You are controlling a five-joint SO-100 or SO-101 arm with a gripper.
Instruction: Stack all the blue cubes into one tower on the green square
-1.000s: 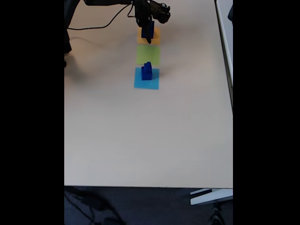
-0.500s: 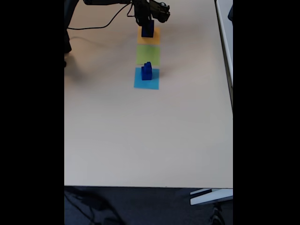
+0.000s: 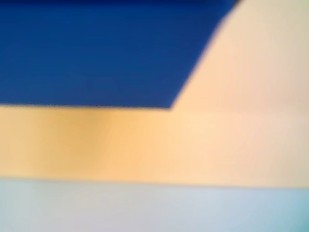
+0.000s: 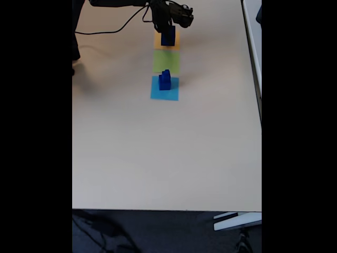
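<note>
On my wrist view, a blurred dark blue solid cube takes up the 10 o'clock part of the picture. Below it runs a band of flat orange paper square, which reaches on, looking paler, toward 2 o'clock. I cannot tell how the pincer stands from here.

On my fixed view, the black gripper sits at 12 o'clock, over that cube on the orange square; it grips the cube. Just toward 6 o'clock lies the bare flat yellow-green square. Next comes a flat light-blue square carrying two stacked dark blue cubes, smaller on top.
</note>
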